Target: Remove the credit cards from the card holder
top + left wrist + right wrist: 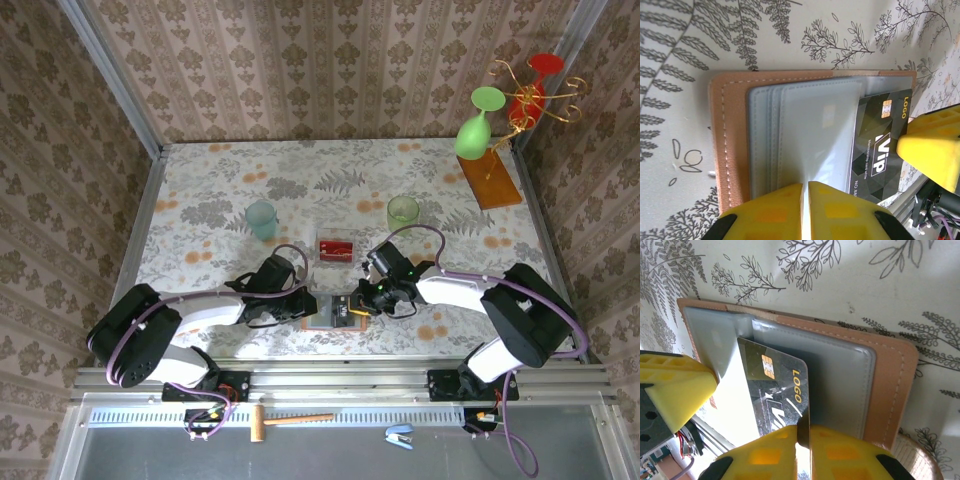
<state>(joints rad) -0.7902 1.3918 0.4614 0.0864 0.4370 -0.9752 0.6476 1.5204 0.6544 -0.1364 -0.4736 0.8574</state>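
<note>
- Your card holder (330,318) lies open and flat on the worktop (200,180), at the near edge, between the two arms.
- In the left wrist view its tan leather frames grey-blue pockets.
- Your left fingers (799,210) are nearly closed, just a thin slit between them, sitting on the grey-blue pocket edge. You cannot tell if they pinch it or only press it.
- Your right fingers (817,447) are narrow and part open at the edge of a black credit card (775,390).
- That card has a gold chip and "LOGO" print. It sticks partway out of a pocket, tilted, one end still tucked under the grey-blue layer.
- The two sets of fingers sit close together over the holder, one on each half.
- Red cards (338,247) lie in a small clear box (322,250) just beyond the holder.
</note>
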